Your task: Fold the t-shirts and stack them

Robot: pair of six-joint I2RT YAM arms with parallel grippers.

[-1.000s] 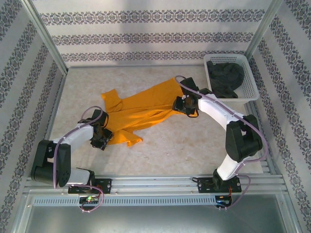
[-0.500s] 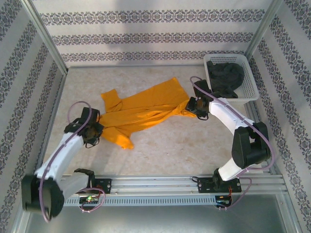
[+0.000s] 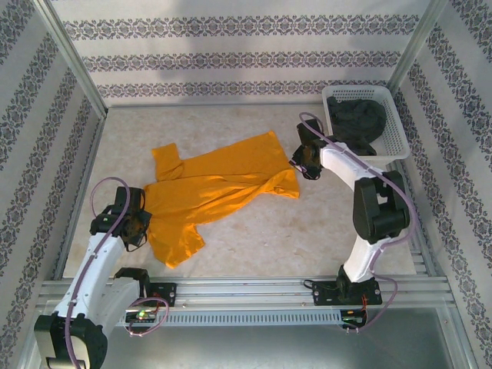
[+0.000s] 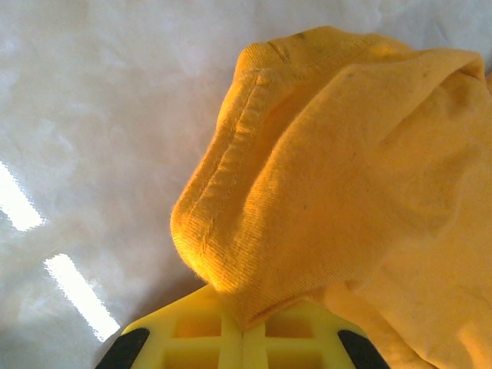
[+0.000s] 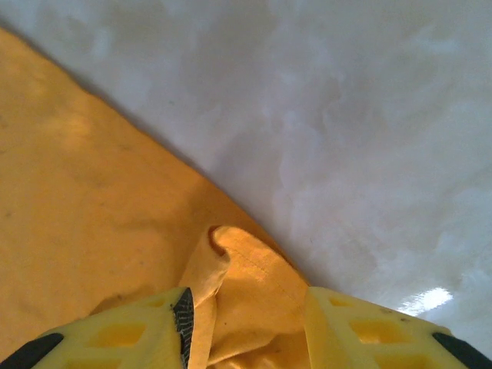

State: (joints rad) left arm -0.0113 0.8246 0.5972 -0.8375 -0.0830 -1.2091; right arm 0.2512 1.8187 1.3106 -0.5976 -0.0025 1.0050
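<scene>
Mustard-orange t-shirt [image 3: 219, 192] is lying half spread and rumpled across the middle of the table [image 3: 307, 231], not yet folded. At its left end the left gripper [image 3: 134, 227] is pinching the cloth. In the left wrist view the yellow fingers [image 4: 192, 338] are pressing together on a bunched, stitched hem, and a roll of fabric is bulging out ahead of them. Moving right, a sleeve is sticking out toward the far side, and the creased body is running diagonally toward the far right. At that corner the right gripper [image 3: 305, 159] is hanging just beside the edge. In its wrist view the jaws are standing apart with a loose curl of hem lying between them. It is probably pinching nothing, though the bottom of the gap is out of frame. Further right, the charcoal grey t-shirt [image 3: 355, 121] is sitting crumpled in the white basket [image 3: 397, 146].

Cloth like this is likely going to handle as light and limp, sagging and dragging instead of keeping a shape, so one pinch is only going to trail it. The doubled hems and shoulder seams are looking like the best holds, taken two corners at once.
</scene>
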